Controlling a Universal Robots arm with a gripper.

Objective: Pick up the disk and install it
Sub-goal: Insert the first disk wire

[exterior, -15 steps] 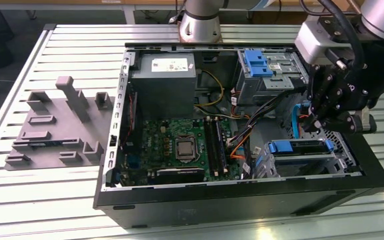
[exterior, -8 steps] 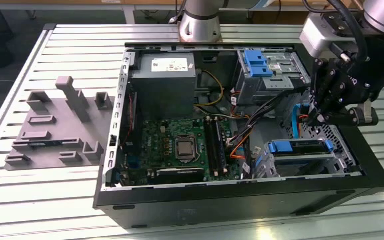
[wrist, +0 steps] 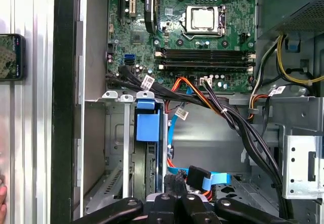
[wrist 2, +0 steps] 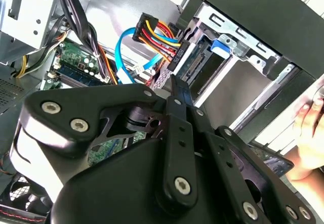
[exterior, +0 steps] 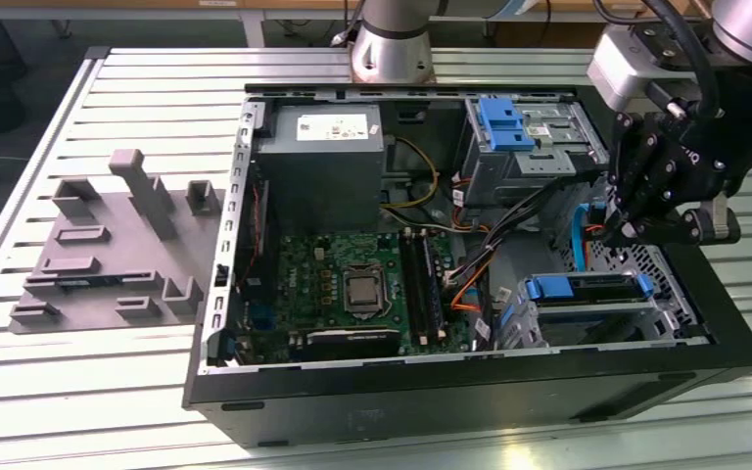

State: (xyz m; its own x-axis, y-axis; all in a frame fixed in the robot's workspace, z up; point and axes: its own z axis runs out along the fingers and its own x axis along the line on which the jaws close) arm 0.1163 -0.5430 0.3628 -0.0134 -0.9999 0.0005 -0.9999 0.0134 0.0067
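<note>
**Disk sits in its slot, jaws hang just above**

In the exterior view the jaws hang over the 3 o'clock side of the open computer case (exterior: 474, 392), which lies on the desk (exterior: 128, 382). The jaws look pressed shut. I can see nothing held between them.

The disk (exterior: 586, 288) is in the metal cage (exterior: 552, 328) near the 5 o'clock corner of the case. From the jaws it lies toward 6 o'clock, very near and lower down. Its blue rail runs from 9 o'clock to 3 o'clock, so I think the long side runs that way too. It looks pushed into the cage, so the putting-in part seems mostly done, but I cannot tell if it has clicked home.

A bare blue bracket (exterior: 500, 122) sits in another cage toward 11 o'clock from the jaws. It is well apart from the disk.

The first wrist view looks straight down past the jaws. It shows the disk (wrist: 148, 122) standing thin in its slot, a blue flat cable (wrist: 212, 178) just beside the jaw tips, and the green board (wrist: 202, 32) farther off.

The second wrist view shows the plug end of the disk (wrist 2: 195, 64) and a bunch of coloured wires (wrist 2: 157, 34) touching it or nearly so. It also shows a person's hand (wrist 2: 309, 128) outside the case wall.
</note>
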